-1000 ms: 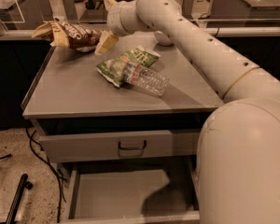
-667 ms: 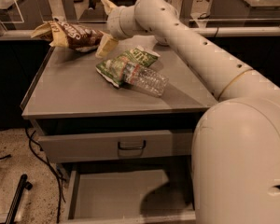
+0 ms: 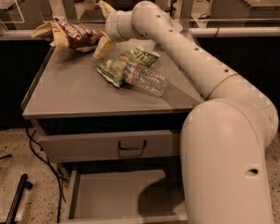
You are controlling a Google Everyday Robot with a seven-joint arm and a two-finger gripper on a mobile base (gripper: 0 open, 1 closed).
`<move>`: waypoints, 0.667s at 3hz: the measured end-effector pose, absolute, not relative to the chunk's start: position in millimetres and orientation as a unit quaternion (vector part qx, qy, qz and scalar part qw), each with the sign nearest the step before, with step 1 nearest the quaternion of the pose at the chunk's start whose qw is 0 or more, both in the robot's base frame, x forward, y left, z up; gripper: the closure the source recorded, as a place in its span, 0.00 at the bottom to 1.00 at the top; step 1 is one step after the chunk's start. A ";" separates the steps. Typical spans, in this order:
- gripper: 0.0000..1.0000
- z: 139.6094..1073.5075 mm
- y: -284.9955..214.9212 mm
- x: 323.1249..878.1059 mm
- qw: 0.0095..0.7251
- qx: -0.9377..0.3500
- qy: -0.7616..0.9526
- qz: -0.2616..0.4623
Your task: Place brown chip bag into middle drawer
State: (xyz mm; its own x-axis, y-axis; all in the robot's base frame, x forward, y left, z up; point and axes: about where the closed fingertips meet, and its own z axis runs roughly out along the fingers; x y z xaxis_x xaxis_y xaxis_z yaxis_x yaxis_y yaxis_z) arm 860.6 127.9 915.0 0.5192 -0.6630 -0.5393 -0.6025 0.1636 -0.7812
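Observation:
The brown chip bag (image 3: 72, 34) lies crinkled at the back left of the cabinet top (image 3: 70, 92). My gripper (image 3: 102, 27) is at the bag's right end. It is open, with one finger raised above the bag and the other low beside it. The bag's right tip sits between the fingers, and I cannot tell whether they touch it. The middle drawer (image 3: 116, 197) is pulled out at the bottom of the view, and its flat grey floor is bare. My arm's shadow falls across it.
A green chip bag (image 3: 133, 59) and a clear water bottle (image 3: 147, 79) lie together mid-top, just right of the gripper. Above the open drawer is a shut drawer front with a black handle (image 3: 131, 146). My arm fills the right side. Cables (image 3: 37, 148) hang at the left.
My gripper has moved a little to the left, closer onto the brown chip bag's right end. The bags and the bottle have not moved.

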 end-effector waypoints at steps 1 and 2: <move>0.19 914.1 135.7 869.9 0.595 -0.642 0.483 -0.022; 0.30 912.3 140.6 875.2 0.600 -0.640 0.480 -0.019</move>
